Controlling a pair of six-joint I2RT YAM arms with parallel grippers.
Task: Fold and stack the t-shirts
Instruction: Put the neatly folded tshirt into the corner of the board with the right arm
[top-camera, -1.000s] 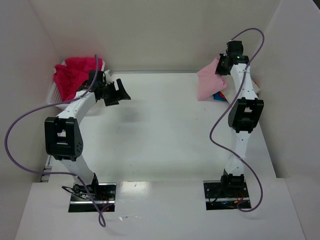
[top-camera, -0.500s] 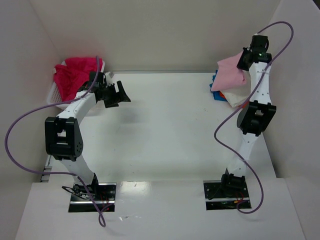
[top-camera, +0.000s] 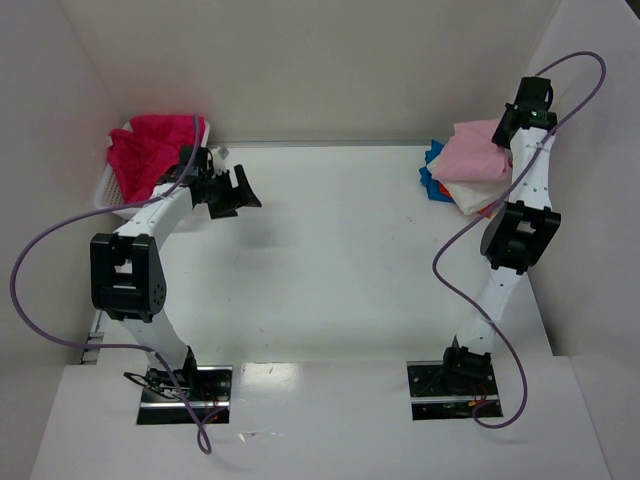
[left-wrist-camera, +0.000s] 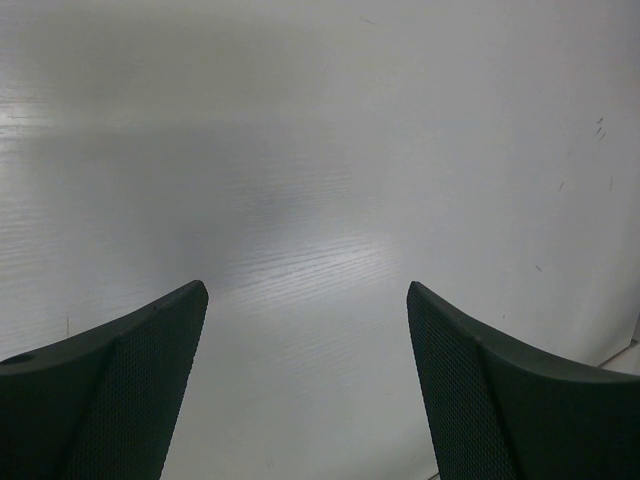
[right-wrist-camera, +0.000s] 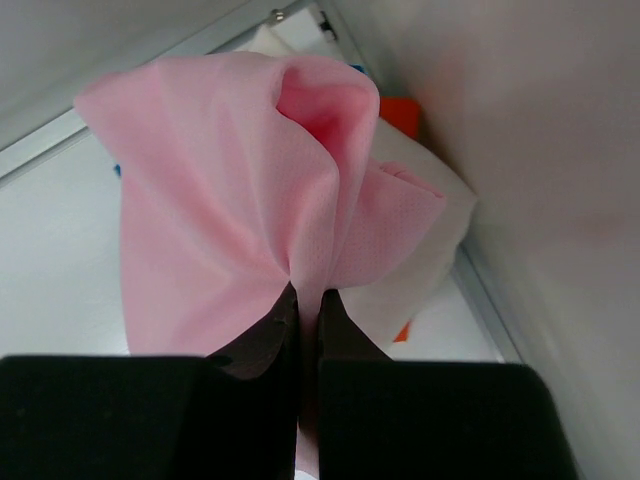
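Your right gripper (top-camera: 512, 122), seen from above, is clamped on the light pink t-shirt (top-camera: 475, 155) over the corner stack (top-camera: 462, 197), while your left gripper (top-camera: 235, 190) gapes empty beside the lattice basket (top-camera: 104, 190) holding a magenta-red t-shirt (top-camera: 150, 145); the left wrist shows bare table (left-wrist-camera: 300, 150) between its fingers, the right wrist a pinched pink fold.

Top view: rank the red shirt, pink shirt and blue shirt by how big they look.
Largest: red shirt.
Next: pink shirt, somewhat smaller.
Smallest: blue shirt, only an edge showing.
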